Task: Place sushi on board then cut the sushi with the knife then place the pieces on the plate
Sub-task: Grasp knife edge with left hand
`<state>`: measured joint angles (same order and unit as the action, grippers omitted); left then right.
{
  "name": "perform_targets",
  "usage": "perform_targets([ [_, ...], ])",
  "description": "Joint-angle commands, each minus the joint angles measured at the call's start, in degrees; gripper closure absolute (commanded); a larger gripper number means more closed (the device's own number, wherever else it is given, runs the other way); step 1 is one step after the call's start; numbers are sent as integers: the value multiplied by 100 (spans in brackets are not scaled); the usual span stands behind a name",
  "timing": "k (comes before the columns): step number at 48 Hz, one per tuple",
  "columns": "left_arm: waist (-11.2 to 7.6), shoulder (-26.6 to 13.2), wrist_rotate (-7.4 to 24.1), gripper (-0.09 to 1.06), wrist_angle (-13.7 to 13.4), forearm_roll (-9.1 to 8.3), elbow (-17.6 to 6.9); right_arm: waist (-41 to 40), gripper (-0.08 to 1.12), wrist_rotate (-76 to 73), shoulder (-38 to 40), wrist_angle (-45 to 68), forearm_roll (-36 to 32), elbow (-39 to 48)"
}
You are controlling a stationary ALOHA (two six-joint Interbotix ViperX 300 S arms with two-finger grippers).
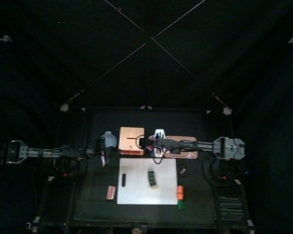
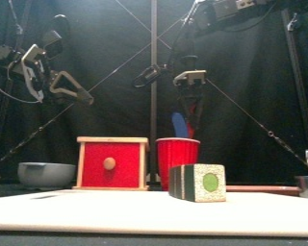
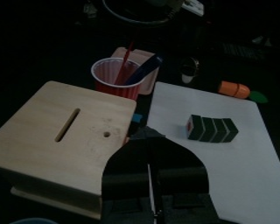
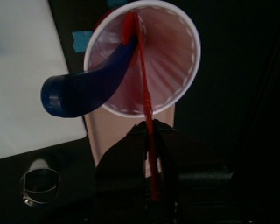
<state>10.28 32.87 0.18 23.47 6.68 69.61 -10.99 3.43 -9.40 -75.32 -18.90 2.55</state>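
The dark green sushi roll (image 1: 150, 177) lies whole on the white cutting board (image 1: 135, 196), standing near and large in the front view as sushi roll (image 2: 199, 182). A red cup (image 2: 177, 161) beside the wooden box holds a blue knife (image 4: 90, 83) and a red knife (image 4: 136, 70). My right gripper (image 4: 149, 129) hangs over the cup, jaws closed around the red knife's handle. My left gripper (image 3: 143, 133) hovers above the box's near corner, shut and holding nothing. The pink tray (image 1: 178, 156) lies behind the board, under the right arm.
The pale wooden box (image 1: 122, 143) with its red drawer front (image 2: 112, 163) stands back left. A blue-grey bowl (image 2: 46, 174) sits at the far left. A red-pink item lies at the board's left edge (image 1: 110, 191) and an orange toy food at the right edge (image 1: 183, 193).
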Motion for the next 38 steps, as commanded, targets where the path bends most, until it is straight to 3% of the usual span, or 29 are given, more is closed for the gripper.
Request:
perform_targets([
  [1, 53, -9, 9, 99, 26, -9, -70, -141, 65, 88, 132, -53, 132, -176],
  [13, 62, -9, 9, 99, 26, 0, -62, -316, 72, 141, 141, -141, 343, -308],
  [38, 62, 0, 0, 99, 26, -9, -62, -396, 73, 149, 545, -896, 431, -1107],
])
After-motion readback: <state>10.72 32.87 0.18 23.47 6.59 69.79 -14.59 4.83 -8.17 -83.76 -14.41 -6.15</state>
